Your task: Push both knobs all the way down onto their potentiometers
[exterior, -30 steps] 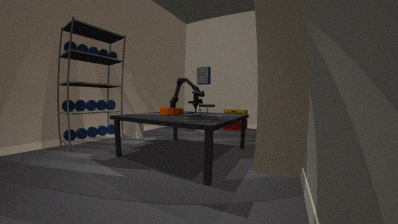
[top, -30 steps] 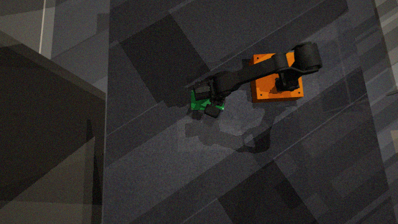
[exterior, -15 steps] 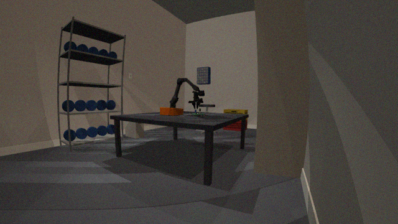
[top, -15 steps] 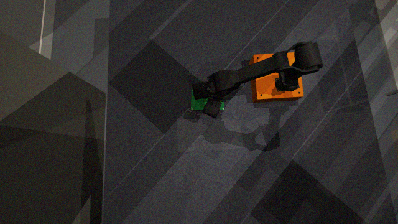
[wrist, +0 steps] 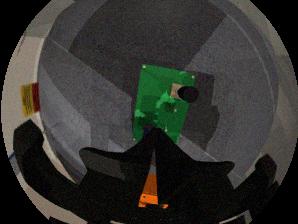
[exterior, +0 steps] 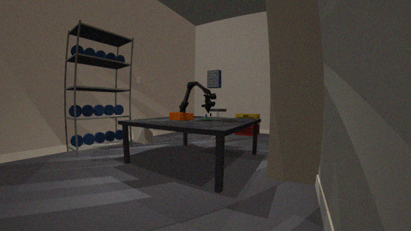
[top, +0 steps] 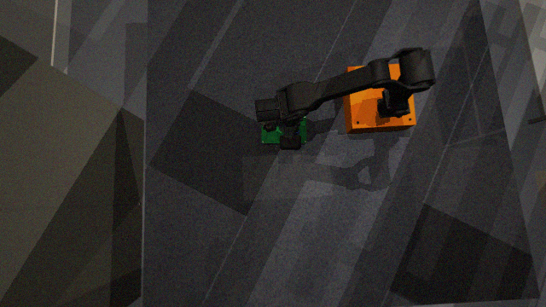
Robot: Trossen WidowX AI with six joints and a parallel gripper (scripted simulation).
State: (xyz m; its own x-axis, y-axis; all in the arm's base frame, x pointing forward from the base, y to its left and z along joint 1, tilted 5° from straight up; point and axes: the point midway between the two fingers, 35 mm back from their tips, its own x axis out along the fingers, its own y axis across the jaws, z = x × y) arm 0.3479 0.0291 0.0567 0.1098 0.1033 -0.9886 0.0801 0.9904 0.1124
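The green circuit board [top: 270, 137] [exterior: 209, 119] [wrist: 155, 80] stands on the table. In the wrist view a black knob [wrist: 188, 94] [exterior: 210, 114] stands over a beige potentiometer [wrist: 175, 90] near the board's right edge. A blue knob [exterior: 206, 115] [wrist: 146, 132] is mostly hidden behind the fingertips in the wrist view. My gripper [wrist: 156, 130] [exterior: 209, 111] is shut with nothing seen between its fingertips. It points down above the board, close to the blue knob's end. The exterior view shows its tips a little above the knobs. How far each knob sits on its shaft is too small to tell.
The arm's orange base [top: 363, 112] [exterior: 181, 116] stands on the table [exterior: 160, 124] beside the board. The arm hides part of the board in the top view. A shelf rack [exterior: 96, 89] and a yellow and red case [exterior: 247, 115] stand away from the table.
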